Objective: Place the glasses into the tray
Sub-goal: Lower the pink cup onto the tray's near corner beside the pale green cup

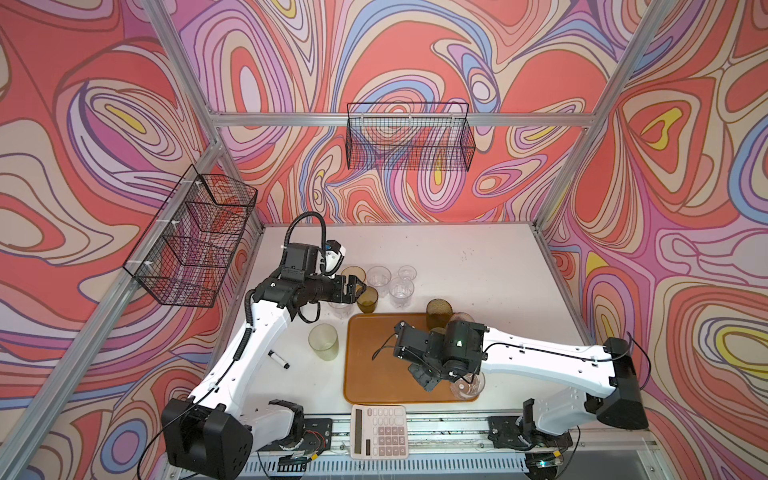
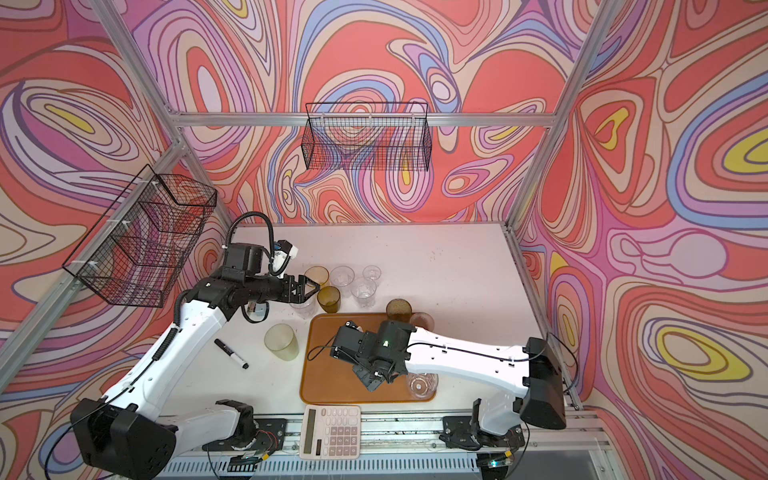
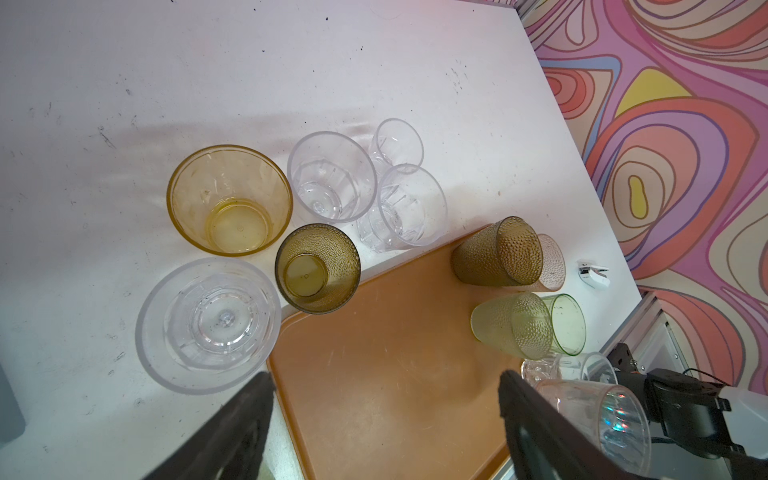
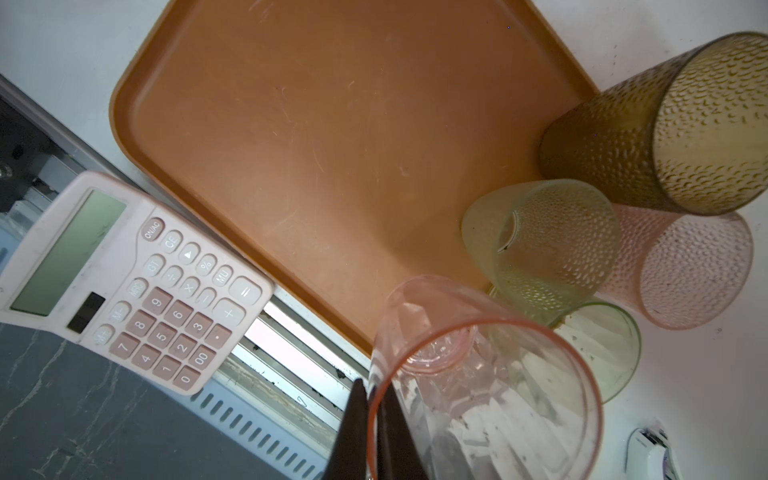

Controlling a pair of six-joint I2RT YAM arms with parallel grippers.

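The orange-brown tray [image 1: 374, 365] lies at the front middle. My right gripper [image 4: 372, 392] is shut on the rim of a clear pink glass [image 4: 486, 374], tilted over the tray's near right corner [image 1: 467, 386]. Beside it on the tray stand olive-brown [image 4: 665, 133], pale green [image 4: 544, 241], bright green [image 4: 602, 349] and dimpled pink [image 4: 690, 274] glasses. My left gripper [image 3: 384, 378] is open and empty above the back-left cluster: an amber glass [image 3: 230, 199], an olive-brown one [image 3: 318, 268] and several clear ones [image 3: 332, 176]. A tall pale green glass [image 1: 323, 341] stands left of the tray.
A white calculator [image 1: 379, 432] lies against the tray's near edge. A black marker [image 1: 278, 360] lies on the table at the left. Wire baskets hang on the left wall [image 1: 191, 241] and the back wall [image 1: 409, 137]. A small white clip [image 3: 594, 274] lies at the right edge.
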